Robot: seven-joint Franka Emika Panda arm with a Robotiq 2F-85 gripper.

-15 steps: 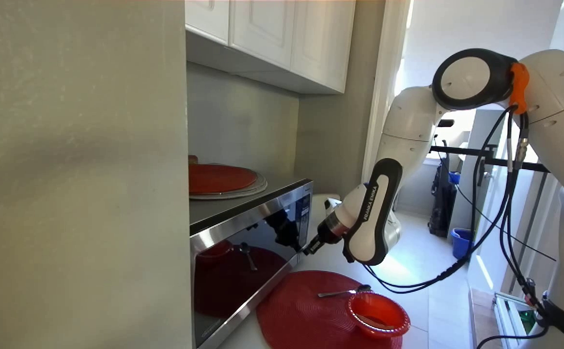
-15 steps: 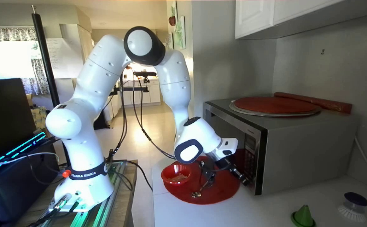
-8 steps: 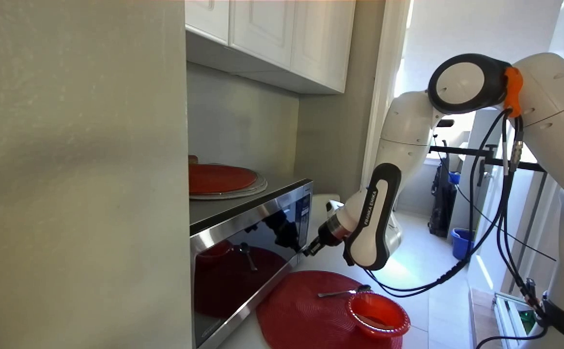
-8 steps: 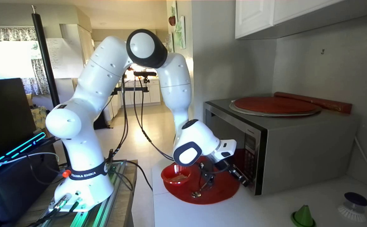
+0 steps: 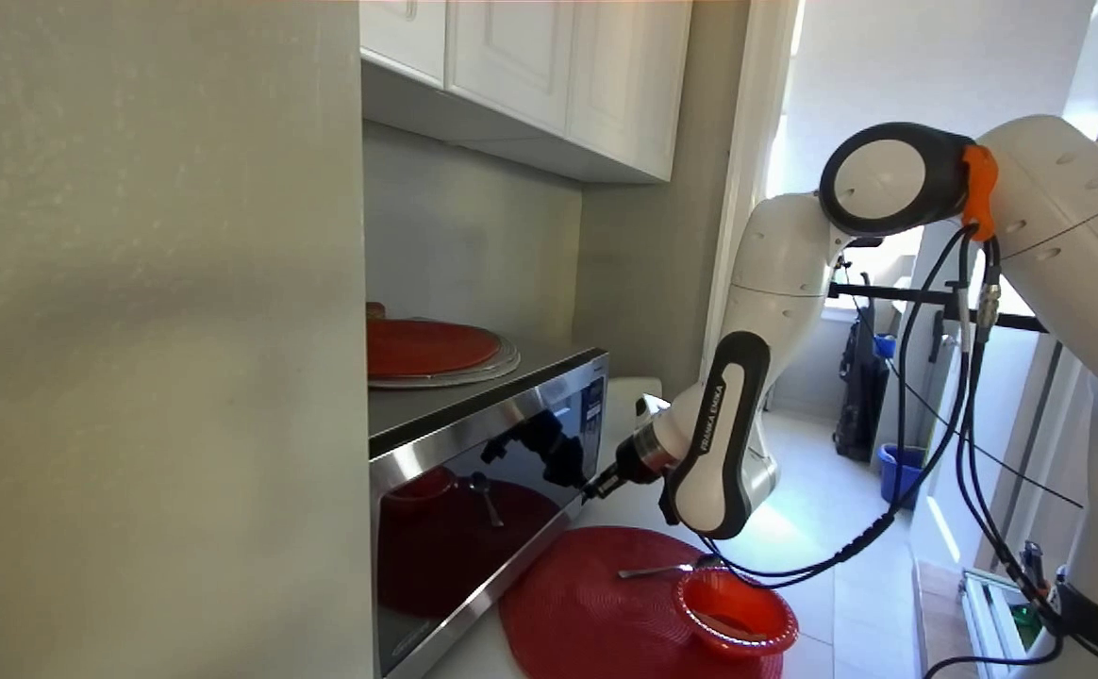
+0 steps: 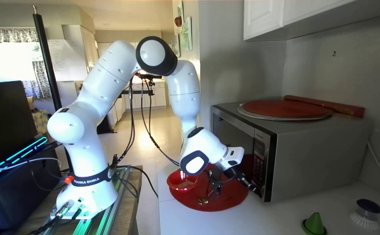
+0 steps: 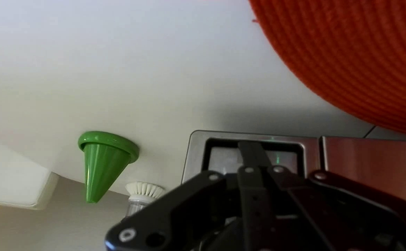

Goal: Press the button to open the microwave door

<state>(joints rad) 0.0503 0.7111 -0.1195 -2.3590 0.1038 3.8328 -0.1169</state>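
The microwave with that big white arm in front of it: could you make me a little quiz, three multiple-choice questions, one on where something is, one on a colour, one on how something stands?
1. Where is the brush?
A. On the counter, beside the microwave
B. On top of the microwave
C. Inside a red bowl

2. What colour is the cone?
A. Blue
B. Yellow
C. Green

3. How is the robot's gripper?
A. Spread wide
B. Closed
C. Clutching a spoon

1: A, as an exterior view shows it standing there.
2: C, as the wrist view shows it bright green.
3: B, as its fingers come together in the wrist view.
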